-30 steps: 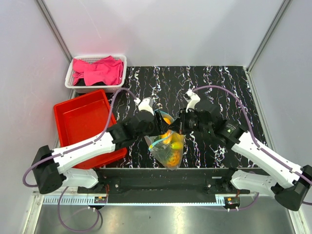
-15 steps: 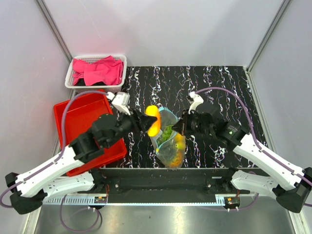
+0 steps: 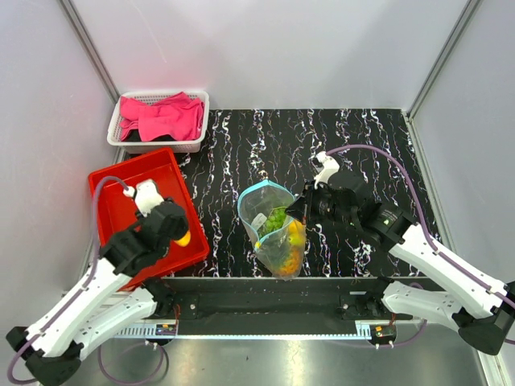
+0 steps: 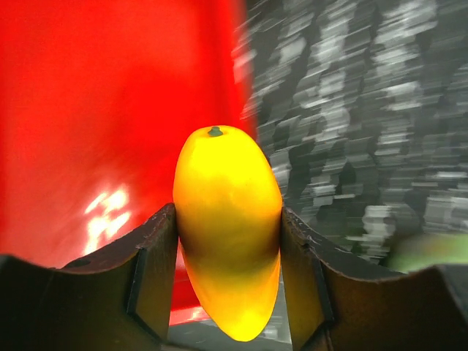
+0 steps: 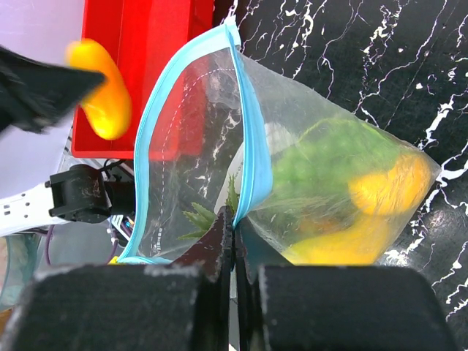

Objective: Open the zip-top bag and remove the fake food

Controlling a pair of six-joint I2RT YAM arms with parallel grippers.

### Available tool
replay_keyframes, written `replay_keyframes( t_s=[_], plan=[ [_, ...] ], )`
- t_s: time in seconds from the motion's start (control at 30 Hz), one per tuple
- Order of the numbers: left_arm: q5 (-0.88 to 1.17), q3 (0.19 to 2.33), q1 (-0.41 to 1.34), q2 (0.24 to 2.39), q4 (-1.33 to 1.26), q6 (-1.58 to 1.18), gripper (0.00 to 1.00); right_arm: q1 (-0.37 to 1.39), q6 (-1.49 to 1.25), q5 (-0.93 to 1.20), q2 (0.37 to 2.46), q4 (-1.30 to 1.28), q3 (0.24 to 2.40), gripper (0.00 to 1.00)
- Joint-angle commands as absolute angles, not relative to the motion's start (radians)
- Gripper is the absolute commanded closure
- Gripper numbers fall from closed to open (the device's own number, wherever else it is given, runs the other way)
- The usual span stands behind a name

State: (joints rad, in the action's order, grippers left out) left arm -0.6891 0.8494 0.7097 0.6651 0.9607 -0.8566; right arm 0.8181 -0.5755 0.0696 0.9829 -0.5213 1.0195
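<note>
1. Left pincer [image 4: 228,281] is grasping a yellow oval piece [image 4: 227,227] of fake food. One finger presses each long side and the stem end points away from the wrist.
2. In the top view the left pincer [image 3: 179,235] and the yellow oval piece [image 3: 185,238] sit over the right side of the red tray [image 3: 129,201], close to its rim. Height above the tray cannot be told.
3. The left wrist view is blurred. It shows the red tray [image 4: 88,110] on the left and the black marbled counter [image 4: 380,110] on the right.
4. Right pincer [image 5: 234,245] is clenched on the light blue zip strip [image 5: 245,146] of the zip-top bag [image 5: 292,168], fingers pinched tight together on the rim.
5. The zip-top bag [image 3: 269,221] stands on the counter [image 3: 362,145] between the two arms. Its mouth is open, with the strip spread into a loop.
6. The right pincer [image 3: 299,211] holds the bag's right rim.
7. Inside the bag are green pieces [image 5: 329,161] and orange-yellow pieces [image 5: 384,183], low in the bag.
8. The top view shows the green pieces [image 3: 276,219] near the mouth and the orange-yellow pieces [image 3: 283,259] at the near end.
9. A white basket [image 3: 158,95] holding a pink cloth [image 3: 161,117] sits at the far left corner of the counter, just behind the red tray.
</note>
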Motion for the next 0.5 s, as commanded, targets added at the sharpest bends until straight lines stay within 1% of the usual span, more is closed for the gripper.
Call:
replay_keyframes(
  t_s=[0.0,0.17,0.3,0.4,0.47],
  plan=[
    [-0.687,0.743,0.650,0.667,0.951,-0.940,1.00,0.824,-0.555,0.072,0.959,-0.503,1.022,1.00],
    [-0.724,0.677,0.583,0.762,0.861,-0.957,1.00,0.824,-0.555,0.086,0.965,-0.497,1.020,1.00],
    [-0.646,0.628,0.522,0.830,0.723,-0.928,1.00,0.824,-0.557,0.106,0.969,-0.494,1.025,1.00],
    [-0.624,0.592,0.496,0.863,0.648,-0.902,0.95,0.824,-0.557,0.106,0.963,-0.491,1.023,1.00],
    [-0.618,0.580,0.485,0.876,0.635,-0.903,0.82,0.824,-0.554,0.106,0.968,-0.492,1.025,1.00]
  ],
)
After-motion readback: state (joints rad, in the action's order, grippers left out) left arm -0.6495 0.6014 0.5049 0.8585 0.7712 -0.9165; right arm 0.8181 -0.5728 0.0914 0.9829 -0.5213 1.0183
